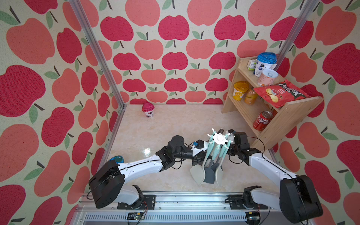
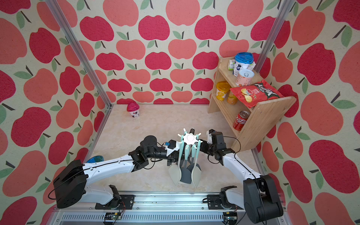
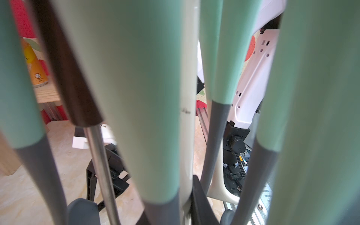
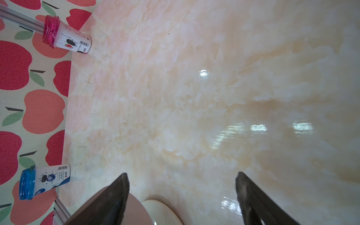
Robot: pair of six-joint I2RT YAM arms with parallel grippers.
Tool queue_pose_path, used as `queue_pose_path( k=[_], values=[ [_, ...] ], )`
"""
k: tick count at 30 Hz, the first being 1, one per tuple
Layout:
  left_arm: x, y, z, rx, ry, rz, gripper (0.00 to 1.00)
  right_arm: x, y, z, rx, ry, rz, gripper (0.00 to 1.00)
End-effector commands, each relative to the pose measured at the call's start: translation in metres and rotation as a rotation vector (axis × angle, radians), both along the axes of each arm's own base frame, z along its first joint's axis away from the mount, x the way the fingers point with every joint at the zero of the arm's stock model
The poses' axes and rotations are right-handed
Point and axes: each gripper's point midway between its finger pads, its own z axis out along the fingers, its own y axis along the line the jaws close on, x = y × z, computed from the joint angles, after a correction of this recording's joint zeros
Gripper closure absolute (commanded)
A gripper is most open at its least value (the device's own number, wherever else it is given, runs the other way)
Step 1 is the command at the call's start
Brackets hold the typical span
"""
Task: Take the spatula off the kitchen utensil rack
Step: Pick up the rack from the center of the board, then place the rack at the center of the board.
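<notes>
Between L gripper [image 1: 200, 158] & R gripper [image 4: 181, 174], kitchen utensil rack [image 1: 219, 137] is standing, spatula [image 1: 197, 173] hanging on it beside L gripper. R jaws are gaping, empty; L grip: can't tell.

All around my cell the walls [image 1: 175, 58] wear one wallpaper: big red and coral apples with green leaves on a cream ground. Two bare aluminium posts [image 1: 97, 52] slant up from the rear corners, at the left and right of the frame. My floor is a glossy, cream, marble-look tabletop [image 1: 165, 124]. A bright patch of glare [image 1: 147, 151] sits left of centre in the top left view, and more patches shine in the right wrist view. A pale wooden stepped shelf [image 1: 292, 116] stands at the right, against the wall. A metal rail [image 1: 175, 198] runs along the bottom edge.
</notes>
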Motion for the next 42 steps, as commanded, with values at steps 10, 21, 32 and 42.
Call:
queue_pose_path(
  k=[10, 21, 32, 42],
  values=[
    [0.058, 0.034, -0.016, 0.013, -0.085, 0.353, 1.00, 0.032, 0.010, 0.053, -0.057, -0.160, 0.047, 0.14],
    [0.085, 0.061, -0.011, 0.051, -0.122, 0.493, 1.00, 0.055, 0.036, 0.078, -0.044, -0.243, 0.090, 0.13],
    [0.104, 0.108, -0.001, 0.122, -0.126, 0.649, 1.00, 0.072, 0.062, 0.116, -0.016, -0.381, 0.175, 0.15],
    [0.107, 0.150, -0.002, 0.183, -0.086, 0.779, 1.00, 0.070, 0.080, 0.164, 0.074, -0.564, 0.260, 0.19]
  ],
)
